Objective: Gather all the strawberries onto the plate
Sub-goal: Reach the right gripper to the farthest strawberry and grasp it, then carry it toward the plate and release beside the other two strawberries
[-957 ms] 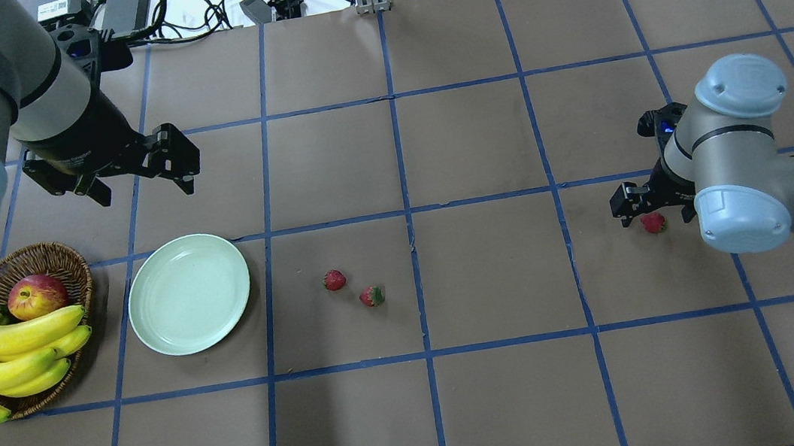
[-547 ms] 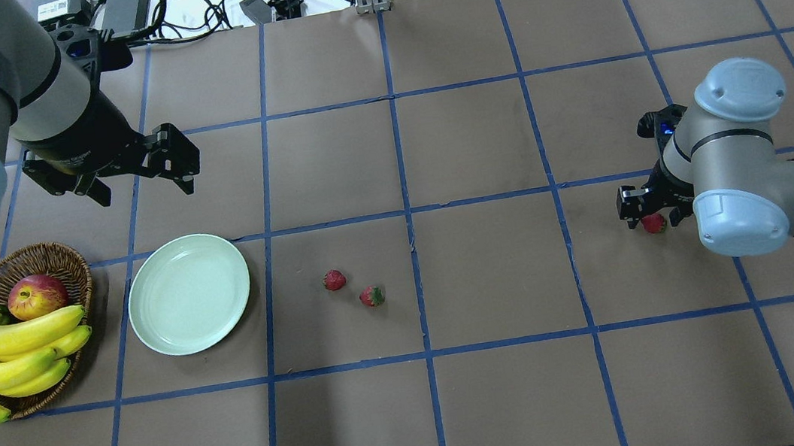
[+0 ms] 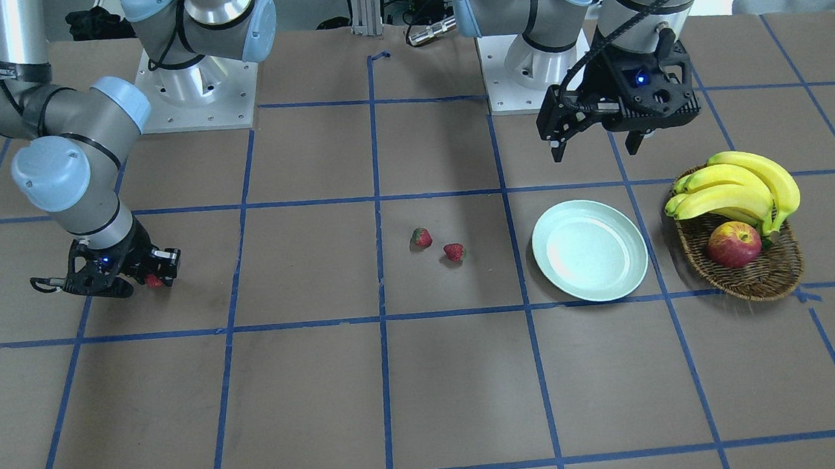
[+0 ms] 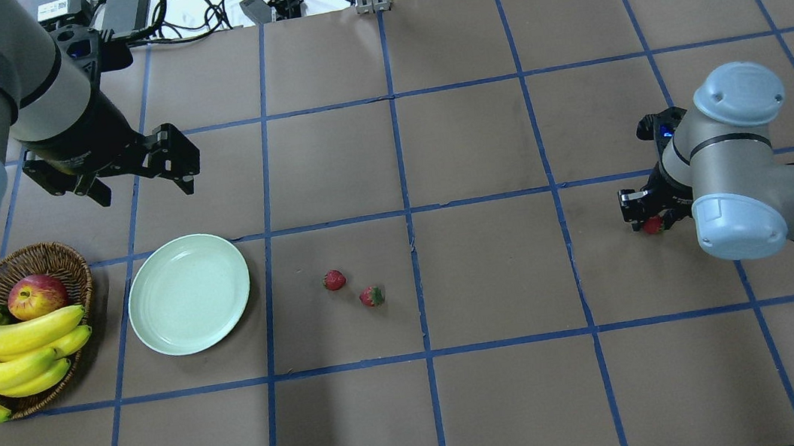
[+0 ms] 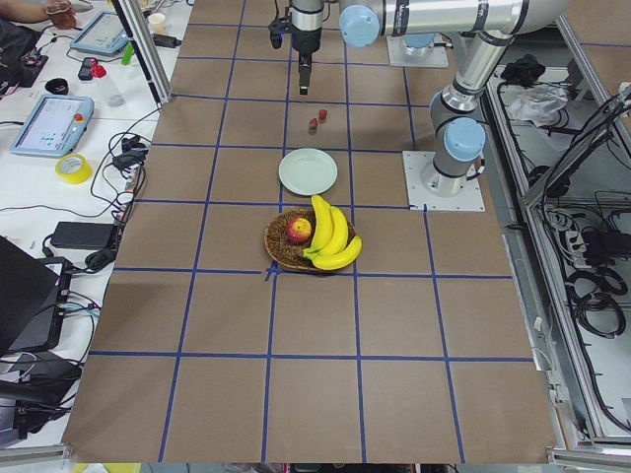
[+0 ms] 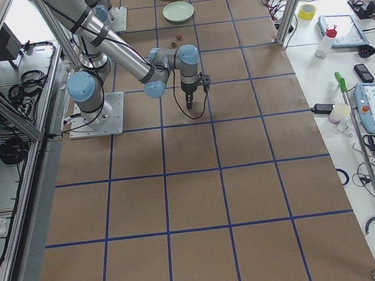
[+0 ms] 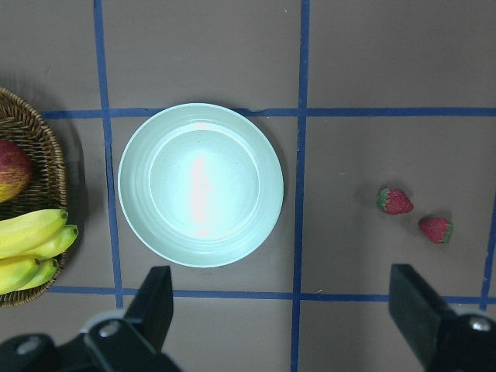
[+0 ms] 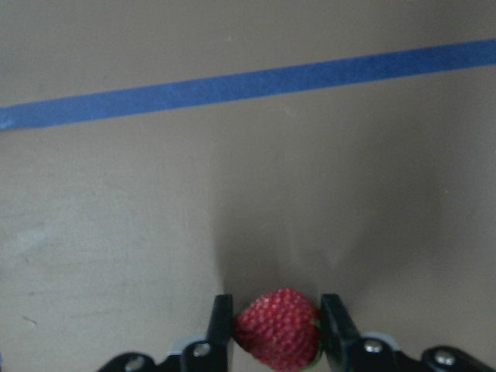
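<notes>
Strawberries like these look tiny and light, and I'd judge them rounded and slick enough to squirt sideways out of a hard pinch. Grip across the widest part of the body, not the leafy cap, and squeeze gently.

The lone strawberry (image 8: 275, 335) is on the brown table paper far out on the robot's right, well apart from the plate (image 4: 189, 294). Your right gripper (image 8: 276, 310) is clamped on it, with one finger at its tip and the other at its leafy cap. That hold is not ideal. I cannot tell whether the berry has left the paper.

The plate-side strawberry (image 4: 333, 280) and the outer strawberry (image 4: 372, 296) lie close together but apart, near the middle of the table, between the held berry and the plate. A low carry would sweep straight into them, so lift clear first.

Your left gripper (image 4: 144, 189) is spread wide and holds nothing. It hangs above the table just beyond the plate, so watch it when the right arm comes across. The wicker basket (image 4: 68, 256), with bananas (image 4: 25, 344) and an apple (image 4: 36, 295), sits beside the plate on its far side from the berries, out of the path.
</notes>
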Motion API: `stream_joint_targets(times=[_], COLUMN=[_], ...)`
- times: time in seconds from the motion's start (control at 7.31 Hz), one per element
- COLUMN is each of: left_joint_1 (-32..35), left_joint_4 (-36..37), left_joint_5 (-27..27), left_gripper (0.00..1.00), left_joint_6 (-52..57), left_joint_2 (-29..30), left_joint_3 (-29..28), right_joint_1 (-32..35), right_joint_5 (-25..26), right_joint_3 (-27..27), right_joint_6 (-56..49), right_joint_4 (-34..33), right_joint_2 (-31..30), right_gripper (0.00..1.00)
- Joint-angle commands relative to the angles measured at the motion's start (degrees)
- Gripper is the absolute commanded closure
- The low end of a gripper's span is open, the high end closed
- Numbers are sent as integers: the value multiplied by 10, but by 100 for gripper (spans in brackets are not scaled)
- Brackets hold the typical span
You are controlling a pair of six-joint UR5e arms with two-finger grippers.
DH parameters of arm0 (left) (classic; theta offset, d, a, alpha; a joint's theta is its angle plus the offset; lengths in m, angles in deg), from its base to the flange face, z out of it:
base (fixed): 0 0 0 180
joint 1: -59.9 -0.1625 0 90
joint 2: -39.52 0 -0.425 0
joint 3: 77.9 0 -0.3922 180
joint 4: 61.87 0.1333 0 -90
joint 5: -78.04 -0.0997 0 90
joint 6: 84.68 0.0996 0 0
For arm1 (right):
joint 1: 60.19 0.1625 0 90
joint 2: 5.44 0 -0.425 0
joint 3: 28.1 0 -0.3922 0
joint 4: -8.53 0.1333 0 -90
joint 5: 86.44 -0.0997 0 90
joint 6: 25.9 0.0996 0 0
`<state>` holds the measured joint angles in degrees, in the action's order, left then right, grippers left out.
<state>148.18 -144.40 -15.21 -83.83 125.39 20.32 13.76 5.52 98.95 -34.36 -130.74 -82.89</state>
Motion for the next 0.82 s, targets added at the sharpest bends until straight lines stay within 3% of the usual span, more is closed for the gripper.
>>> stream_joint_targets(times=[0.0,0.41,0.68], left_joint_1=[0,0,0], left_joint_4=[1,1,1], left_joint_5=[0,0,0], left_gripper=[0,0,0], left_joint_6=[0,0,0], left_joint_2=[0,0,0], left_joint_3=[0,0,0], right_joint_1=[1,32,148], right_joint_5=[8,-7,-10], right_joint_3=[-3,-33,-94], right_joint_6=[-1,50,180], right_joint_4=[2,15,40], right_joint_2=[-4,-13,-7], right_gripper=[75,78,77])
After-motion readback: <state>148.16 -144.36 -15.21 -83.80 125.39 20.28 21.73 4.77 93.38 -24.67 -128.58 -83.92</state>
